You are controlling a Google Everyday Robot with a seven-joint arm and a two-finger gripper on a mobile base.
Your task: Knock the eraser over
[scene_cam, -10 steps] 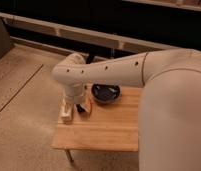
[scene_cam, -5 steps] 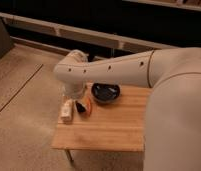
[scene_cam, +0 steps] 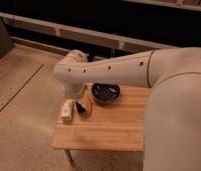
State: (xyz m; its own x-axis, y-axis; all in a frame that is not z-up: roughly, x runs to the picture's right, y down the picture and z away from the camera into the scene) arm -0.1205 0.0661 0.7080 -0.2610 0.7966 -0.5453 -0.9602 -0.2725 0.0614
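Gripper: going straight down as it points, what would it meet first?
Likely the small orange-and-black eraser block just under the gripper, beside the cream-white bottle; depth is unclear.

place: seeming a lab or test hall — speckled floor and long wall rail showing | small wooden table standing alone | gripper hanging over the table

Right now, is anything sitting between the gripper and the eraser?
Nothing visible. The gripper is low over the back-left part of the table, right next to the eraser. The cream bottle lies at the eraser's left in view, and the dark bowl sits behind-right. Neither is between them.
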